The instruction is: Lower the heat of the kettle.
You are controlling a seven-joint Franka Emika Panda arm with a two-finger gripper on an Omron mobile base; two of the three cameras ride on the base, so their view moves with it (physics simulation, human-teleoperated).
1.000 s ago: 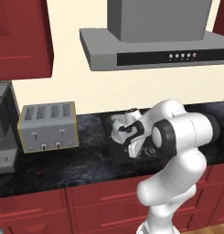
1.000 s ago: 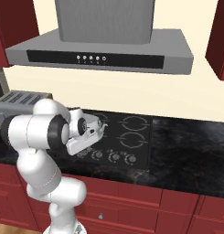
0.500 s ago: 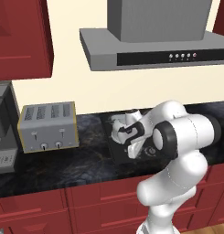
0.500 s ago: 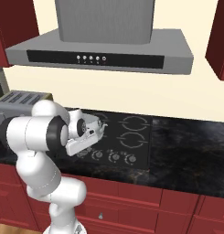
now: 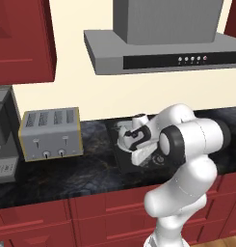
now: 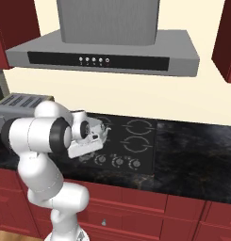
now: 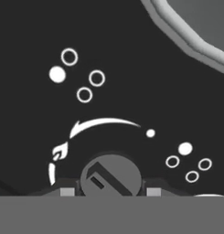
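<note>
Round grey stove knob (image 7: 111, 176) with slanted ridge between spread fingertips (image 7: 66, 191), grey kettle base (image 7: 195, 27) above.

A home kitchen is showing here: dark red cabinets (image 5: 23, 43) are hanging on a cream wall and running below a black speckled counter (image 6: 197, 155). A grey range hood (image 6: 107, 47) is sitting over a black cooktop (image 6: 136, 141) with a row of knobs (image 6: 118, 161), and a silver four-slot toaster (image 5: 51, 134) is standing on the counter.
</note>
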